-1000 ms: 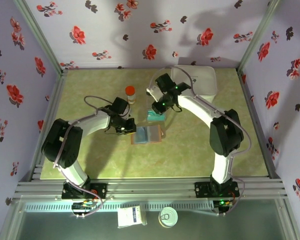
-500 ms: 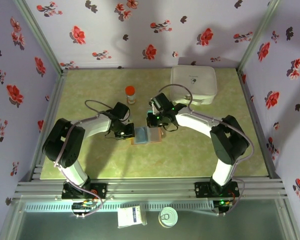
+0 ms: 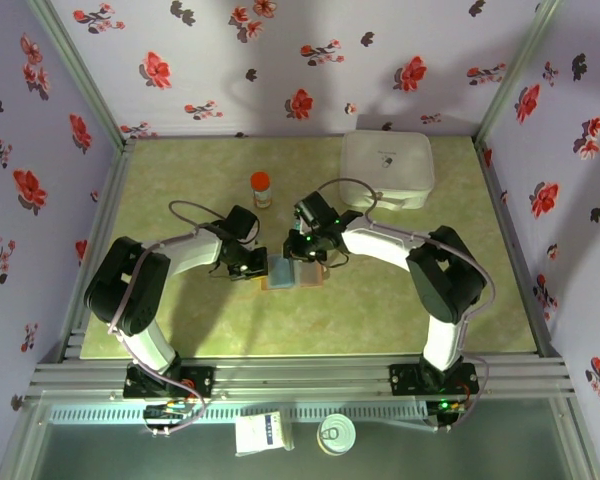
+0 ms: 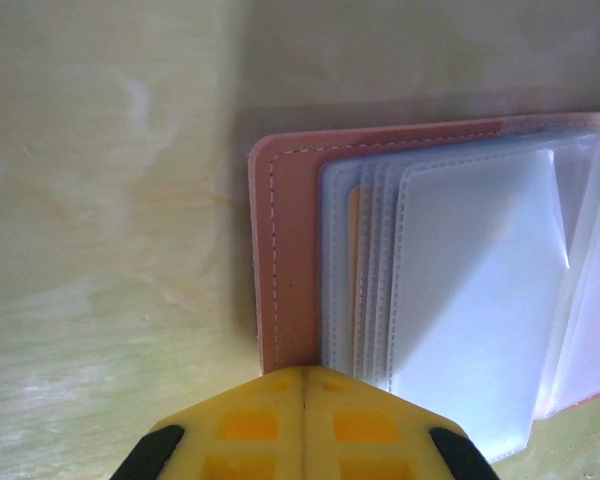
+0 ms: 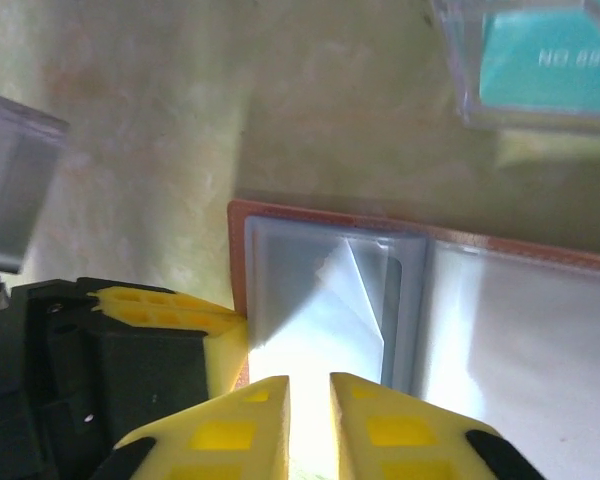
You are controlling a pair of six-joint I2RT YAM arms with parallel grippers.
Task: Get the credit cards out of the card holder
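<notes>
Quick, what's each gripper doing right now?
Left gripper: closed, fingertips at the edge of the card holder.
Right gripper: slightly open above the card holder, nothing seen held.

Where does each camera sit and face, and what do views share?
Top external: above, behind the bases, looking down at the table; both arms, left claw and right claw by the card holder.
Left wrist: down past its shut claw onto the holder's brown edge.
Right wrist: down past its claw onto the holder, clear box with a teal label beyond.
All share the card holder.
</notes>
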